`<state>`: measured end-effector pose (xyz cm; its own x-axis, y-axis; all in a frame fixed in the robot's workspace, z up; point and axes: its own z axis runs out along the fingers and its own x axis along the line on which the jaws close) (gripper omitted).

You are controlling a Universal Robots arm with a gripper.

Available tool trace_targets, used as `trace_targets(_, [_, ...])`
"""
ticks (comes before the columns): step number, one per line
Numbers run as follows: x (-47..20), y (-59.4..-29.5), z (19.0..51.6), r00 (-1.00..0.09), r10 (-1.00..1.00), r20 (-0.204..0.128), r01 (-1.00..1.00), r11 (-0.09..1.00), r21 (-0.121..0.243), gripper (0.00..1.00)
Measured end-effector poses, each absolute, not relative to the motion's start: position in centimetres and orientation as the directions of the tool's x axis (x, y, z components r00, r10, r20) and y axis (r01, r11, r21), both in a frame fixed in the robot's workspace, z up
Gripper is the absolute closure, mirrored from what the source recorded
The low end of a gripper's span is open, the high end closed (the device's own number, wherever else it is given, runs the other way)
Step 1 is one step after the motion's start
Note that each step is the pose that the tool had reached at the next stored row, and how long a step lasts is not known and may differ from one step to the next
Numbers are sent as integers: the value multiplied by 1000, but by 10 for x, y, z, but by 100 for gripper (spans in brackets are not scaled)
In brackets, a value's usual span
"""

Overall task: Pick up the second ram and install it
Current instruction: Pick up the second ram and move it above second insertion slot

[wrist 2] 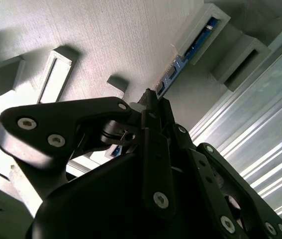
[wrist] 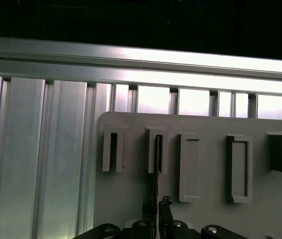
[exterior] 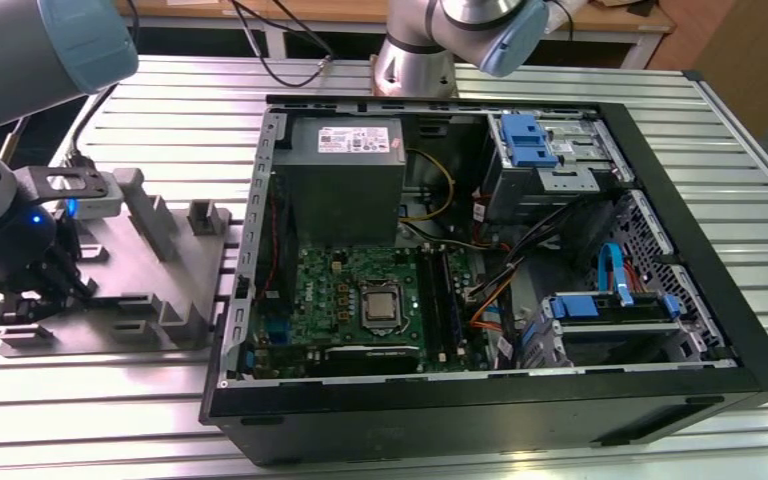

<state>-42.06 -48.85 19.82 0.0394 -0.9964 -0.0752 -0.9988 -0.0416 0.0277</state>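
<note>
where the second ram (wrist 2: pixel 186 51) stands on edge, the claw (wrist: pixel 156 210) pinches it.

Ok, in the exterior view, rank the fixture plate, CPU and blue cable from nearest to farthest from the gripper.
1. Fixture plate, beneath the gripper, at the exterior view's left.
2. CPU, central in the case.
3. Blue cable, toward the exterior view's right.

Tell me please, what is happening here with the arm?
A robot arm works at the grey fixture plate beside the open computer case. Its tool is shut on the second ram, a thin dark stick standing on edge in a slot block of the plate. The stick is not yet in the green motherboard.
</note>
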Motion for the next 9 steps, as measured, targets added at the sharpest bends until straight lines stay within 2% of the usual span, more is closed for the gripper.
trace_targets(2, [-421, -489, 198, 39, -996, -75, -999, -42, 28, 82])
trace_targets(3, [-421, -489, 198, 39, -996, -75, -999, -42, 28, 88])
trace_targets(9, [-421, -489, 198, 20, -997, -75, -999, -22, 28, 88])
